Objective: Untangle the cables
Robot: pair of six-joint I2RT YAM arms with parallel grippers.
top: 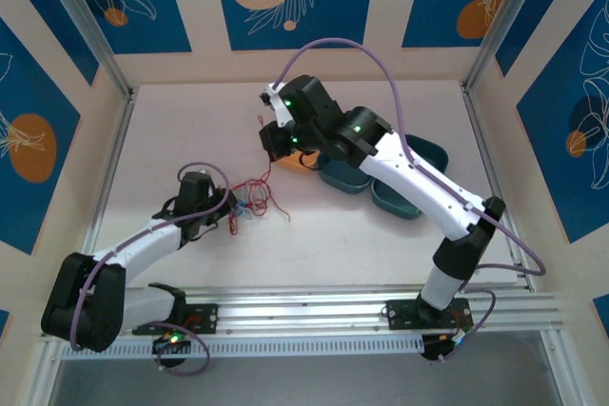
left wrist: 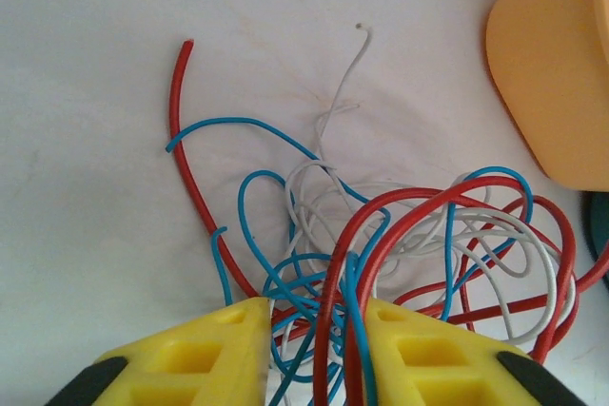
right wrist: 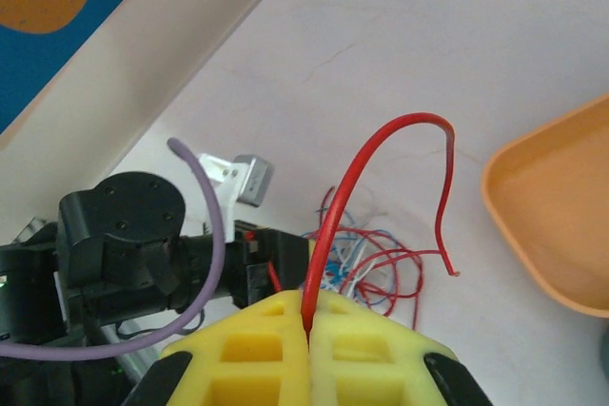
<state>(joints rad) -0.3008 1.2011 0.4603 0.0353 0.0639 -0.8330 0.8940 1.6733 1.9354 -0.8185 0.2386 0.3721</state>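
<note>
Left fingers (top: 237,206) are sitting at the near-left edge of the cables (top: 259,199), a red/blue/whitish tangle lying mid-bench (top: 181,121). Right arm is reaching across from the right, right fingers (top: 273,145) hanging just beyond the tangle, red cable (top: 267,174) running up towards them. Teal trays (top: 395,199) and orange tray (top: 306,163) are lying under that arm.

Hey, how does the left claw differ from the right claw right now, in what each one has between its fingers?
The left claw has its fingers apart around a bunch of red, blue and white cables; the right claw is pinched shut on a single red cable. The left claw sits right at the tangle; the right claw is farther from it, its cable arching clear of the pile. Both have yellow fingers.
</note>
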